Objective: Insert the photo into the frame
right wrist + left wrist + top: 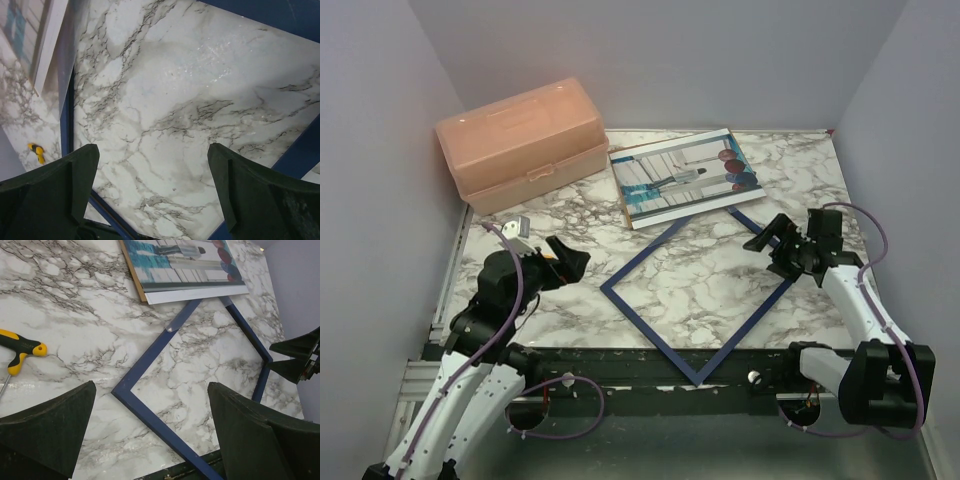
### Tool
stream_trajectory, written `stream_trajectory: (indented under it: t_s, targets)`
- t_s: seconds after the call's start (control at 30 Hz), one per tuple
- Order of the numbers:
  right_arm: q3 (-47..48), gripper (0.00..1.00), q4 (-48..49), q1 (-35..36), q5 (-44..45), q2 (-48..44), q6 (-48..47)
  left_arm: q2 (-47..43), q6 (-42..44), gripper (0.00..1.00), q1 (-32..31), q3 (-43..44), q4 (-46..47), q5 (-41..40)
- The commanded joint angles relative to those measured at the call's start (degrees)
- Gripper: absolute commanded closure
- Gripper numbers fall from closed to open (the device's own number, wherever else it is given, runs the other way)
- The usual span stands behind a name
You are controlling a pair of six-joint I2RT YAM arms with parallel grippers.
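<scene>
Well, my left pincer (572, 262) and right pincer (775, 236) both gape empty at nine and three o'clock of the frame (642, 256), lying flat, while the photo (685, 175) (atop a brown board (133, 272)) rests at its twelve o'clock, overlapping that corner, so the whole insertion is not yet begun.

Covered corner, cropped print

In the top view, the far corner of the frame (642, 257) is hidden under the photo (685, 175). In the left wrist view, the brown backing board (133, 272) shows only as a thin edge, the photo runs off the top and the yellow-handled tool (22, 345) off the left. The right wrist view shows the photo as a blurred strip and the tool as a tiny speck.
</scene>
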Motion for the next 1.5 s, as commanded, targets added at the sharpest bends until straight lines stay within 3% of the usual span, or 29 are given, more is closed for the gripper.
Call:
stream_trajectory:
  t_s: [0.0, 0.2, 0.43, 0.6, 0.8, 0.97, 1.2, 1.47]
  targets:
    - [-0.73, 0.0, -0.06, 0.07, -4.03, -3.98, 0.6, 2.2, -0.12, 0.01, 0.0, 0.96, 0.77, 2.97]
    - [1.1, 0.0, 0.15, 0.07, -4.69, -3.54, -0.66, 13.38, 0.56, 0.02, -0.01, 5.37, 3.39, 7.67]
    - [3.33, 0.0, 2.43, 0.03, -9.77, -2.45, -4.67, 32.25, -1.6, 0.02, 0.0, 18.27, 1.6, 11.38]
    - [5.29, 0.0, 1.64, 0.03, -3.29, -1.61, -3.04, 40.08, -3.09, 0.01, -0.01, 23.31, 2.42, 14.67]
    - [9.46, 0.0, 3.32, 0.07, 2.12, 5.13, -1.79, 36.37, -5.5, 0.02, -0.02, 15.27, 10.8, 15.81]
    - [12.71, 0.0, 9.95, 0.02, 1.38, 13.59, 1.02, 32.61, -5.47, 0.01, -0.02, 11.48, 11.93, 14.8]
    - [15.78, 0.0, 19.41, 0.02, -4.23, 26.6, 4.49, 29.87, -4.15, 0.01, 0.04, 10.86, 11.83, 16.11]
    - [21.74, 0.02, 24.07, -0.02, -3.64, 36.77, 4.81, 29.4, -1.69, 0.02, 0.07, 11.74, 10.93, 17.63]
